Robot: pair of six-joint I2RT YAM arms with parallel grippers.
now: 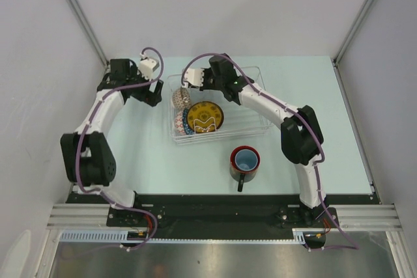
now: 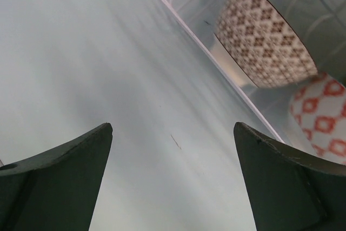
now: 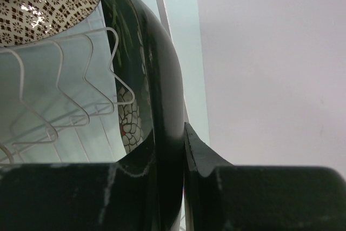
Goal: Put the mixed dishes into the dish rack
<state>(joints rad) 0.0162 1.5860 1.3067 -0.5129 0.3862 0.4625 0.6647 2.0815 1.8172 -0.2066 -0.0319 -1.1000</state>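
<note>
The clear dish rack lies mid-table. Standing on edge among its ribs is the dark plate with the yellow centre. My right gripper is shut on the rim of another dark dish. In the right wrist view the dark rim runs between the closed jaws of that gripper. A blue-patterned bowl leans at the plate's left. The red mug with a light-blue inside stands upright on the table in front of the rack. My left gripper hangs open over bare table left of the rack, with nothing between its fingers.
A brown-patterned bowl sits on edge in the rack's far left corner, close to both grippers. A red-patterned bowl side shows below it. White wire ribs line the rack floor. Grey walls enclose the table.
</note>
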